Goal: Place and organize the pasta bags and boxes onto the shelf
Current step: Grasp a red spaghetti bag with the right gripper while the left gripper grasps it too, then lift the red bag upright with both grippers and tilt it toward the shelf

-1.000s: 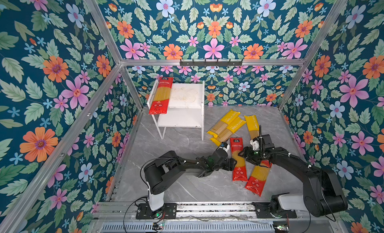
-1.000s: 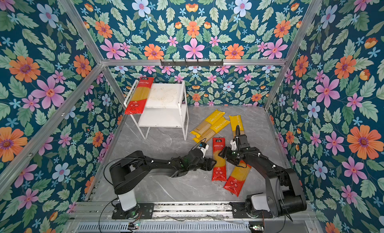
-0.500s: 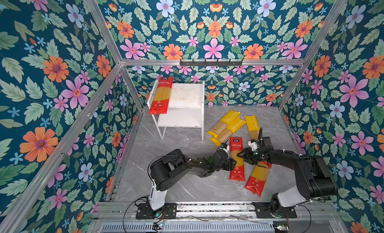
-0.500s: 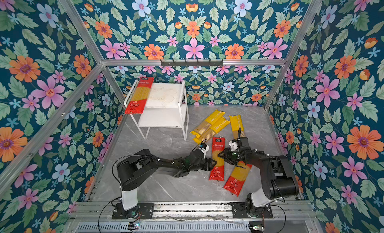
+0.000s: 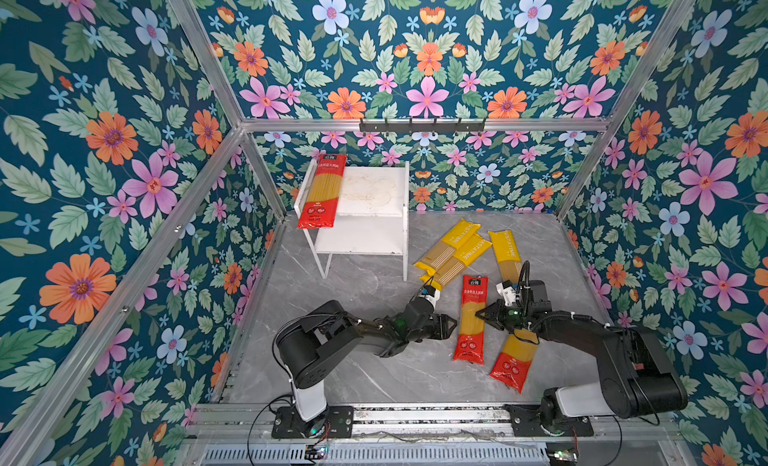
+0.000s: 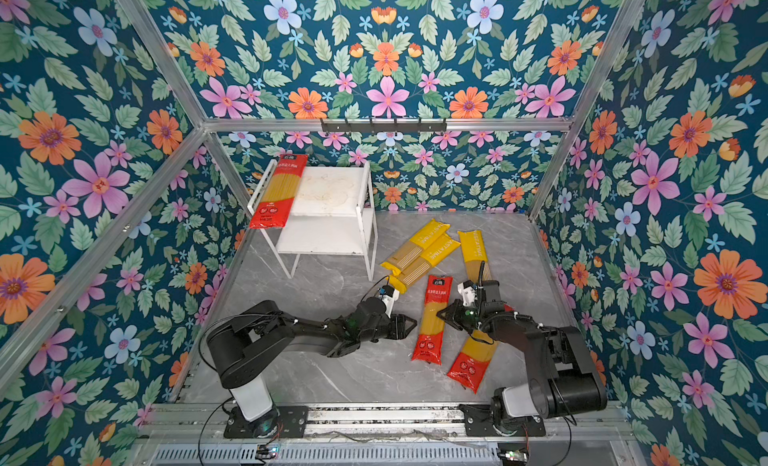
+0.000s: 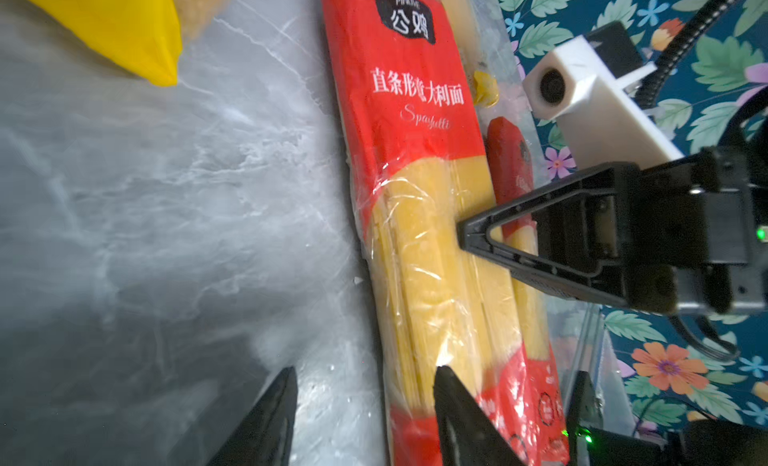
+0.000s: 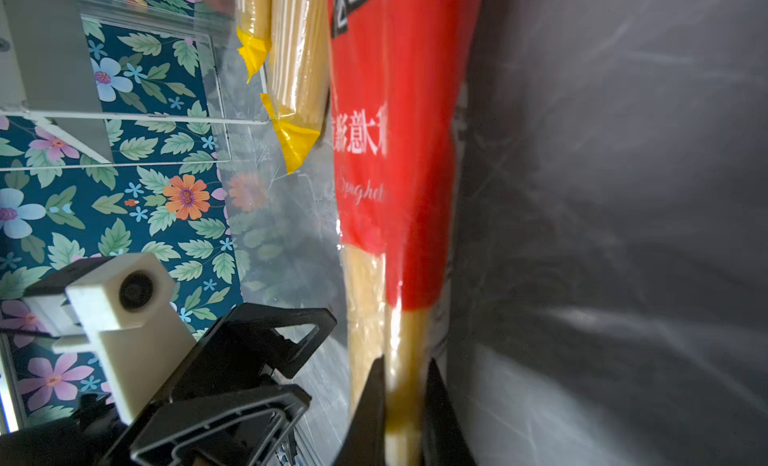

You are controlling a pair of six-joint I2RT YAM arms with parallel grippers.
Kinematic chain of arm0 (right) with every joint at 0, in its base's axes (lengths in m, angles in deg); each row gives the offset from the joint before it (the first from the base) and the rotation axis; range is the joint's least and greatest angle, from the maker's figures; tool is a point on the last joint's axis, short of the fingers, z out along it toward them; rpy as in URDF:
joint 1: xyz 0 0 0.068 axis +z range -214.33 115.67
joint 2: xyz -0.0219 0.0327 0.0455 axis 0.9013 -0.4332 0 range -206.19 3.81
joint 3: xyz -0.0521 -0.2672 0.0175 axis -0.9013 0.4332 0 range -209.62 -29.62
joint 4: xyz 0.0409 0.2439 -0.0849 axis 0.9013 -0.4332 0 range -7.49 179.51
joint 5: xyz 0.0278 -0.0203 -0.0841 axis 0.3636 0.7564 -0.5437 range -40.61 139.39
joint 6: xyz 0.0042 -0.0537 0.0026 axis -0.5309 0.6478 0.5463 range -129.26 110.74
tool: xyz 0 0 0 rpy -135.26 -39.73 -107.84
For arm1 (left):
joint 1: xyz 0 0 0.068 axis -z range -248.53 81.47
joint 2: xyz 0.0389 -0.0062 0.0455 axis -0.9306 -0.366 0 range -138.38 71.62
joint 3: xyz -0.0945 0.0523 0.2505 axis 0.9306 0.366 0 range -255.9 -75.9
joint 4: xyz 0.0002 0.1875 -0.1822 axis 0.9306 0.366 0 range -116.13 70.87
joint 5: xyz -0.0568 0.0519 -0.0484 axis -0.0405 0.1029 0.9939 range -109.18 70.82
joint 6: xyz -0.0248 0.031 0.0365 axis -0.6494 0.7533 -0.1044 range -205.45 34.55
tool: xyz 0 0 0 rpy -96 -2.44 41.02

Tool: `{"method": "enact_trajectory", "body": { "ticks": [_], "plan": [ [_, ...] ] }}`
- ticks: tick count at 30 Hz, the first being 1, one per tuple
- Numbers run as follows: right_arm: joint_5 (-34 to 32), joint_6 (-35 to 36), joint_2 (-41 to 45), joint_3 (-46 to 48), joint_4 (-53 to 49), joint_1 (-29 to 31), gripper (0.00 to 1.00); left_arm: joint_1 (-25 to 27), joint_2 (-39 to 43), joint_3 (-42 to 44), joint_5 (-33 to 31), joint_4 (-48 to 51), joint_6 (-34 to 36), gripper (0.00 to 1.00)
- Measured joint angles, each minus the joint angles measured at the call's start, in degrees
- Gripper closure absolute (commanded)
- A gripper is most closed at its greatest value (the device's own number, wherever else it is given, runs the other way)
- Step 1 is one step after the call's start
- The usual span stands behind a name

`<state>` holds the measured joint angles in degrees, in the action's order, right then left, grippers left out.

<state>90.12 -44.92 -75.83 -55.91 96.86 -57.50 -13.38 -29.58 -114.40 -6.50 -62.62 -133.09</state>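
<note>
Either side of the middle red pack (image 5: 472,318), flat on the floor (image 5: 353,301), long axis crosswise to both: right gripper (image 5: 478,314) clamped on one long edge, left gripper (image 5: 454,324) part-spread, straddling the opposite edge; shelf (image 5: 374,189) well apart beyond its logo end.

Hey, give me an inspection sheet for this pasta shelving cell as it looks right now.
Surface: grey marble-look table, no spills seen.
Job's things: white shelf holds one shelved red pack on its top board; three yellow packs, a middle red pack and an outer red pack are on the table.
Clutter: nothing seen.
Grippers: left gripper open beside the middle red pack; right gripper shut on its edge.
Cables: black cable loops above the right wrist; wires trail at the arm bases.
Surroundings: floral walls, metal frame, hook rail at the back.
</note>
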Motion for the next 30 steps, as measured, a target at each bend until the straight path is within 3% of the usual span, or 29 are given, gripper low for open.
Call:
{"method": "enact_trajectory", "body": {
  "ticks": [4,15,22,30],
  "plan": [
    [-2.97,0.31,4.81,0.98,-0.52,2.36,1.00,-1.29,3.19,2.97,2.49,-3.48,0.13,0.34],
    [-8.04,3.50,22.99,2.78,1.62,6.14,1.00,-1.53,12.57,9.11,5.88,-12.35,4.59,0.16],
    [-2.12,3.41,29.00,-0.07,8.74,6.38,1.00,-1.62,17.18,7.48,8.35,-14.40,9.66,0.09],
    [5.97,-2.12,27.58,-3.04,19.78,7.17,1.00,-2.75,17.81,3.93,11.45,-13.84,14.10,0.10]
  ]
}}
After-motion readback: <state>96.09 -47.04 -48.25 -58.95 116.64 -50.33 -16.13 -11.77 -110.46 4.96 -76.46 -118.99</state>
